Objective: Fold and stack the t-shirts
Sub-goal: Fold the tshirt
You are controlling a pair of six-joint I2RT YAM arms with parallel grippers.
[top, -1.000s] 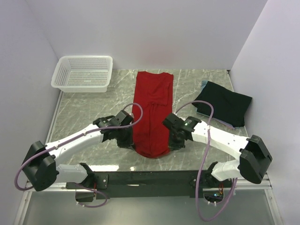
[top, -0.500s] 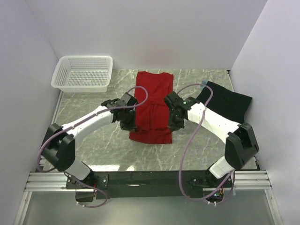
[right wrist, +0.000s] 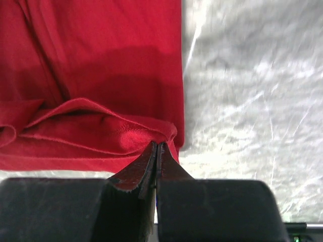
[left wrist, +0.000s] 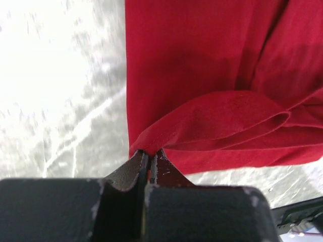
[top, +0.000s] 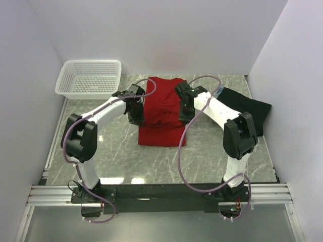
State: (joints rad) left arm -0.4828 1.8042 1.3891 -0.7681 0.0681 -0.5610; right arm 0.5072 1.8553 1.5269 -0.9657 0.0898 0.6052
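Note:
The red t-shirt (top: 161, 113) lies in the middle of the marble table, its near end folded back over its far part. My left gripper (top: 137, 117) is shut on the left corner of the folded-over hem (left wrist: 202, 126). My right gripper (top: 184, 115) is shut on the right corner of that hem (right wrist: 126, 133). Both hold the hem just above the lower layer of the shirt. The black t-shirt (top: 247, 108) lies folded at the right, with a light blue edge (top: 220, 90) of another shirt showing at its far corner.
A white mesh basket (top: 90, 78) stands at the back left corner. White walls close the table at the back and both sides. Bare marble (top: 101, 146) lies to the left of and in front of the red shirt.
Both grippers have carried the red shirt's near hem away from the front edge toward the back, folding the shirt over itself. The arms now stretch far out.

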